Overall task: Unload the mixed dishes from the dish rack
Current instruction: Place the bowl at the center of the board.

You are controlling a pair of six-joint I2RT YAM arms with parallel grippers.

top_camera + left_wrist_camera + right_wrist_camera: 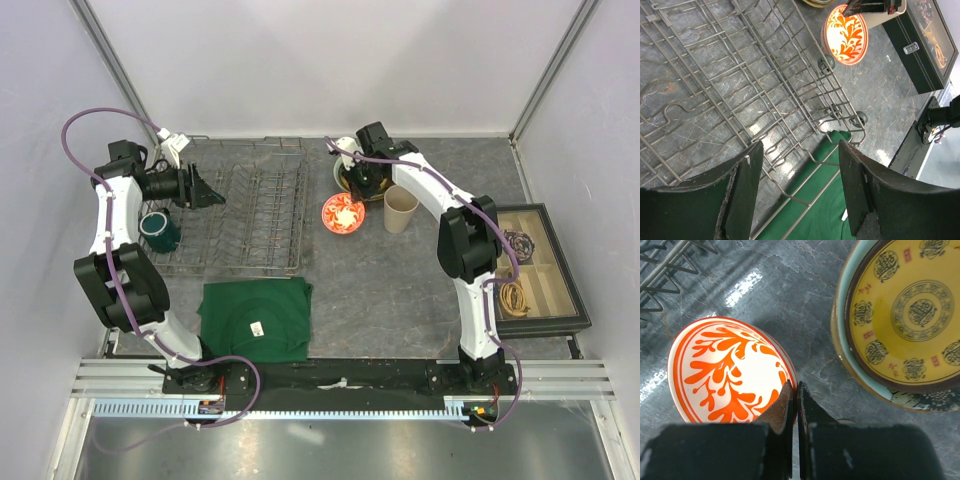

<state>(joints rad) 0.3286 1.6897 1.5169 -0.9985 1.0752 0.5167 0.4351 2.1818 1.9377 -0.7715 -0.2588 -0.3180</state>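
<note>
at the near edge a folded dark green cloth [255,318] lies flat on the dark grey, stone-veined table [400,290]. it carries a small white tag [258,328] whose mark is too small to read. just beyond the cloth the grey wire dish rack [250,215] sits flat, its sides square to the table edges and its rows of tines running near to far. the dark green mug [160,231] stands upside down, base up, in the rack's near left part. the left gripper [800,185] hangs over the rack's far left part, its fingers spread wide with nothing between them.

a black compartment box [540,265] lies along the right edge of the table, long axis near to far.

right of the rack, the small red-and-white bowl [725,370] is held above the bare table, with the tall beige cup [400,209] upright just beside it. the right gripper [794,395] has its fingers closed on the bowl's rim.

just past the bowl, the yellow-and-dark patterned plate [910,315] lies face up on the pale teal plate [841,305], with the cream floral plate [925,401] beneath. its round medallions hold character-like marks, not legible.

plain white walls [300,60] close in the far side.
</note>
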